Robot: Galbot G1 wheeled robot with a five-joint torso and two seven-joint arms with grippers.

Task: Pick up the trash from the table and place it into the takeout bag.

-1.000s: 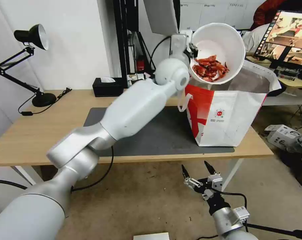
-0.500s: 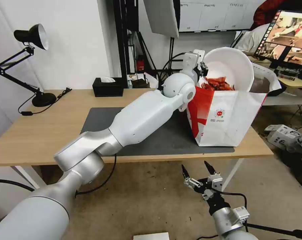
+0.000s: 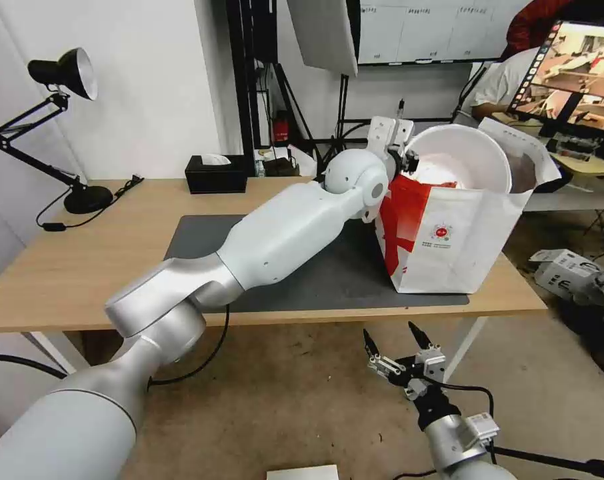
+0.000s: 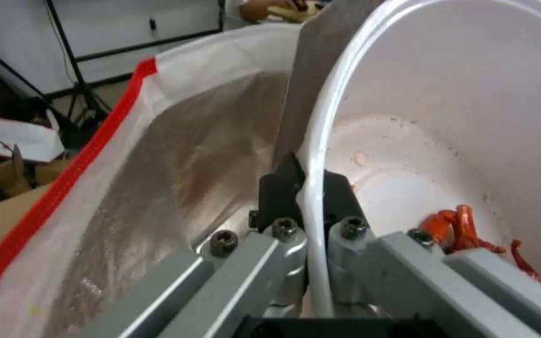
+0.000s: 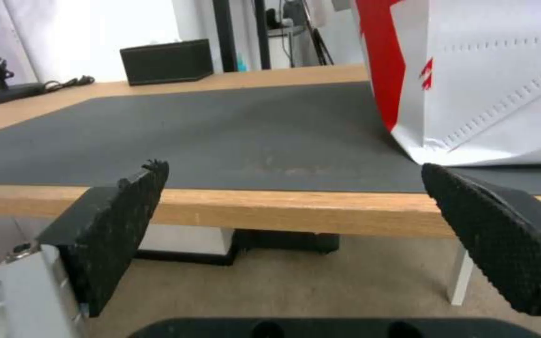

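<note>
The red-and-white takeout bag [image 3: 449, 233] stands open on the right end of the table [image 3: 69, 267], on the dark grey mat [image 3: 329, 273]. My left gripper [image 3: 403, 160] is shut on the rim of the white bowl [image 3: 459, 157], which is tilted and sunk partly into the bag's mouth. In the left wrist view the fingers [image 4: 289, 183] pinch the bowl's rim [image 4: 313, 188], red shells [image 4: 465, 225] lie in the bowl, and the foil lining [image 4: 176, 164] is beside it. My right gripper [image 3: 392, 340] is held open in front of the table's front edge, its pads [image 5: 120, 220] wide apart.
A black desk lamp [image 3: 62, 73] stands at the table's far left and a black tissue box [image 3: 215, 175] at its back edge. A monitor [image 3: 575, 67] and another desk are behind the bag. Boxes [image 3: 562, 270] lie on the floor at the right.
My left arm has lowered the white bowl from above the bag down into the bag's mouth, hiding most of the red shells behind the bag's wall. The right arm has not moved.
</note>
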